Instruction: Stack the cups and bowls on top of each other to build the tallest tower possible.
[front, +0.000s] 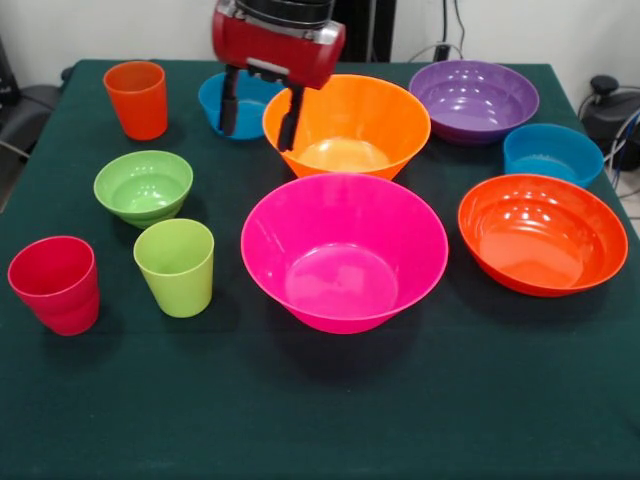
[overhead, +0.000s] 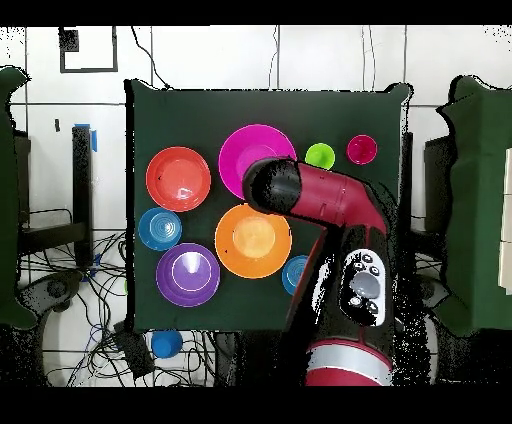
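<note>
Black fingers (front: 228, 105) of the gripper (front: 258, 122) hang spread apart with nothing between them, well above the bowls, one finger before a blue bowl (front: 240, 105). Only the front view shows this; overhead, the arm (overhead: 320, 200) hides the gripper, the green bowl (front: 144, 186) and the orange cup (front: 137, 98). No writing is readable. The arm reaches down steeply from above. Nothing is stacked: pink bowl (front: 345, 250), red-orange bowl (front: 542, 232), purple bowl (front: 474, 100), second blue bowl (front: 552, 153), lime cup (front: 176, 266) and red cup (front: 56, 284) stand apart on the table (front: 320, 420).
</note>
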